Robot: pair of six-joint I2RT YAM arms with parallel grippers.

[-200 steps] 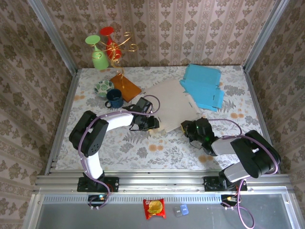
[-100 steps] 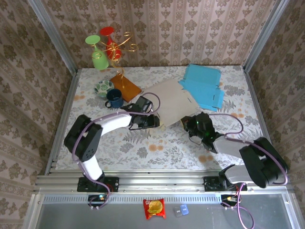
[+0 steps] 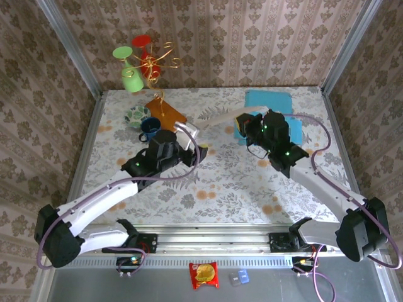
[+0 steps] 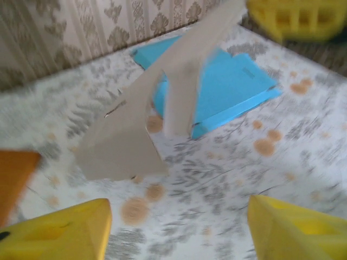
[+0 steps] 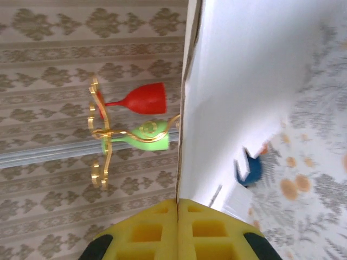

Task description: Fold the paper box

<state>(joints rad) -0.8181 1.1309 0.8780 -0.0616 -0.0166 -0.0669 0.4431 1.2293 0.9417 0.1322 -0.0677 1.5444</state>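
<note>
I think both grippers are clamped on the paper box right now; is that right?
Not quite: the right gripper is clamped on the paper box, but the left gripper is open and off it, as the left wrist view shows.

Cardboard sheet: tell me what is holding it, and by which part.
The right gripper holds the cardboard sheet, its fingers shut on one edge. The left gripper is open and holds nothing.
</note>
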